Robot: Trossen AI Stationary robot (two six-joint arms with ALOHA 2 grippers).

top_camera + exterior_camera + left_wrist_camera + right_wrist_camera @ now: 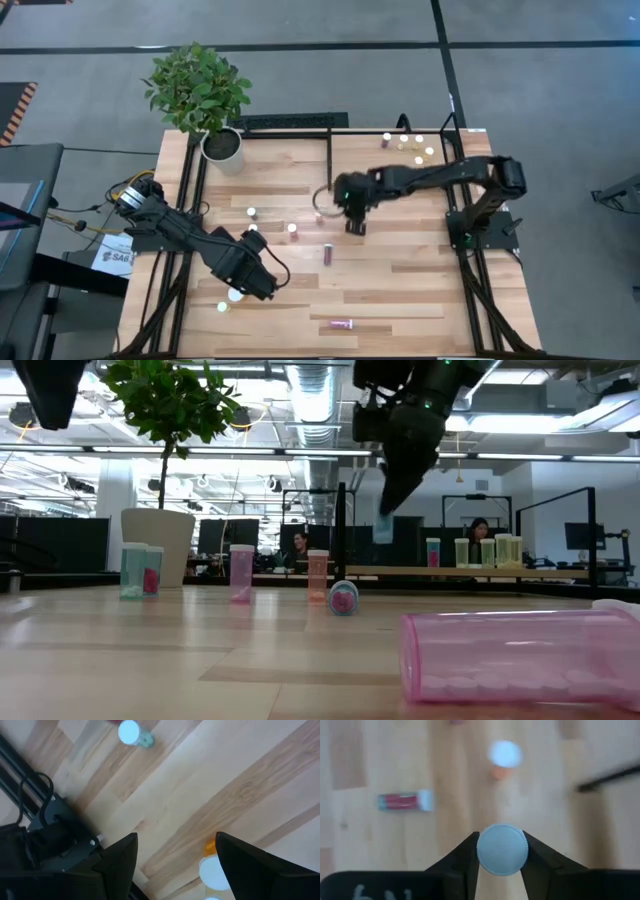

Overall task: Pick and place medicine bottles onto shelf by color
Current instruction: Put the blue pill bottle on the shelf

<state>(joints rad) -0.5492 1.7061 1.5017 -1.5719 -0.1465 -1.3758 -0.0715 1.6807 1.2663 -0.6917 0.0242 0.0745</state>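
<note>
My right gripper (355, 226) hangs over the middle of the table, shut on a small white-capped bottle (383, 528) held high above the planks. Under it in the right wrist view lie a maroon bottle (402, 801) on its side and an upright orange bottle (504, 756). The shelf (440, 175) at the far right carries several upright bottles (404, 140). My left gripper (262, 287) is open high over the near left of the table. A white-capped orange bottle (212, 867) stands beside one of its fingers, untouched. My right gripper pinches the bottle's round white cap (502, 849) between its two fingers, one on each side. The fingers come from above, pointing down. The bottle hangs upright below them (383, 528), lifted clear of the table; its body is hidden by the cap in the wrist view.
Upright bottles stand at the centre left (251, 212) (292, 229), and two near the front left (222, 306). A pink bottle (342, 324) lies on its side near the front edge. A potted plant (222, 145) stands at the far left. Black frame rails run along both table sides.
</note>
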